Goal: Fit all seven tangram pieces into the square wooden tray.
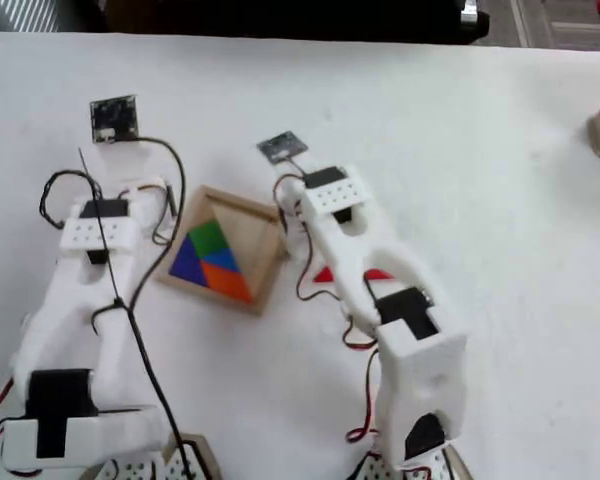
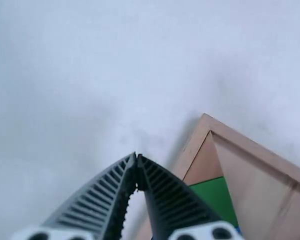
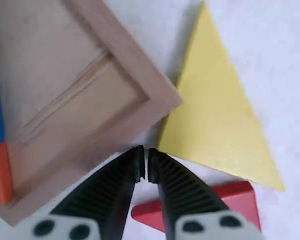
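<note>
At centre frame in the high view, the wooden tray [image 1: 242, 204] sits corner-up, holding a green piece [image 1: 209, 238], a blue piece [image 1: 187, 261] and an orange piece [image 1: 231, 277]. Its right half is bare.

The right gripper [image 3: 144, 159] hangs just off the tray's right corner, fingers pressed together on nothing. A yellow triangle [image 3: 217, 120] and a red piece [image 3: 230, 200] lie on the table beside it. Yellow does not overlap red.

The left gripper [image 2: 137, 162], also pressed together and empty, is near the tray's upper-left edge.

Assessment: the step in hand is likely picking up the yellow triangle. Recommended:
- Spread the fingers before descending.
- Straddle two opposite edges of the triangle.
- Keep clear of the tray rim so the seated pieces are not jolted.
</note>
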### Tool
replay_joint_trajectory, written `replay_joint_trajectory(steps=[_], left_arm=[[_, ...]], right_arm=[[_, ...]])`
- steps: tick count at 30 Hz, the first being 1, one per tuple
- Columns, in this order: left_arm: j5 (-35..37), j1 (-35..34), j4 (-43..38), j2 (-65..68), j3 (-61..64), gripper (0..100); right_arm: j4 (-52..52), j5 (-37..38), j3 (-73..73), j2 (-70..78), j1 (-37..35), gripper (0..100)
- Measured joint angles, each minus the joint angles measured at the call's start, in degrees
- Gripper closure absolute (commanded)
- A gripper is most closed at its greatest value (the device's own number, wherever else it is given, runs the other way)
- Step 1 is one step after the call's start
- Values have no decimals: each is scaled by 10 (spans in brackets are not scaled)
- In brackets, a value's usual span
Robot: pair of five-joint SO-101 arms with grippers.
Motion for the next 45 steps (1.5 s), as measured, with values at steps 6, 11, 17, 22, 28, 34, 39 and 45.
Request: replay_joint_trajectory(steps=[6,11,17,22,28,34,39,45], left_arm=[[0,-12,0,0,0,973],[0,-16,-8,0,0,976],[2,-12,-11,0,0,976],[1,35,-11,3,0,973],[-5,94,-11,5,0,976],[-110,177,-11,5,32,972],[-171,256,-11,5,35,972],[-136,264,6,71,-42,851]], right_arm=[[13,0,-11,0,-17,981],[44,1,-11,-25,28,981],[68,-44,-11,-55,135,981],[68,-62,-11,-58,160,981],[68,-62,-11,-58,160,981],[59,-62,-11,-58,173,981],[55,-62,-11,-58,200,981],[44,-77,-11,-58,210,981]])
